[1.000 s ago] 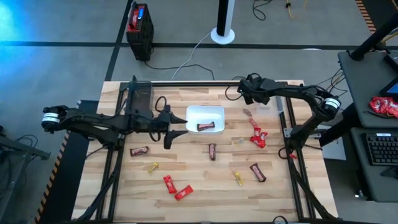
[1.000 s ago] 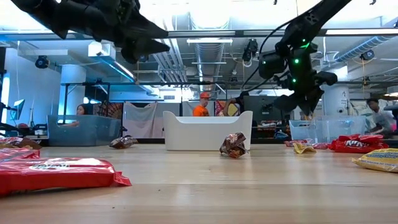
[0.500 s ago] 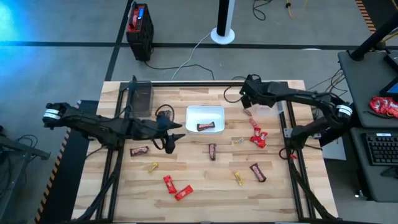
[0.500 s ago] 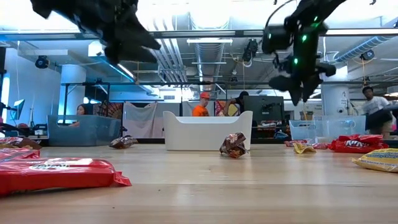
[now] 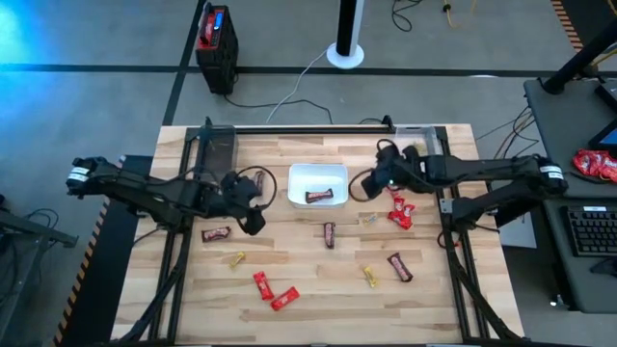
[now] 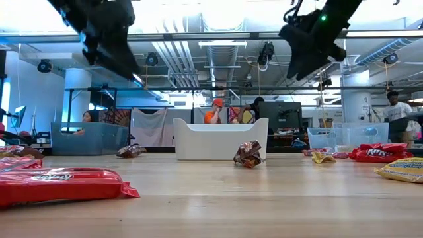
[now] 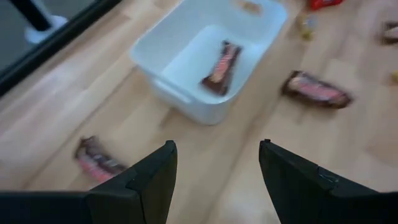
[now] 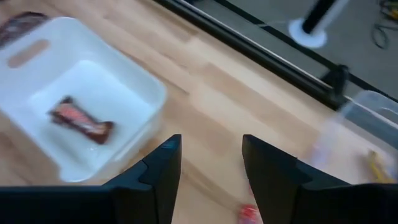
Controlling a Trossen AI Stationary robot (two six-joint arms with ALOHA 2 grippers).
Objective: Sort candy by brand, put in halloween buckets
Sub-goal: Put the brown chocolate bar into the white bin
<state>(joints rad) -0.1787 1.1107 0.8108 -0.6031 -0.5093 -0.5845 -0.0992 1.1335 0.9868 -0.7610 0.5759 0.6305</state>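
One brown bar [image 5: 318, 197] lies in the white tray [image 5: 318, 172]; most other sweets are spread over the desk [image 5: 299, 280] to the tray's left and right and on its near side. Both claws are released and empty; the left claw [image 5: 253, 220] hovers beside a brown bar [image 5: 216, 233] left of the tray, which is judged its target; the fingers should be lowered astride its narrow width before being closed; the right claw [image 5: 369, 185] hangs just right of the tray.

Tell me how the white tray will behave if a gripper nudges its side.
The white tray would probably slide on the smooth wooden table rather than tip, since it sits low and broad. It looks light: thin-walled, holding just one brown bar. That bar may shift inside. Both grippers, left and right, are open and empty.
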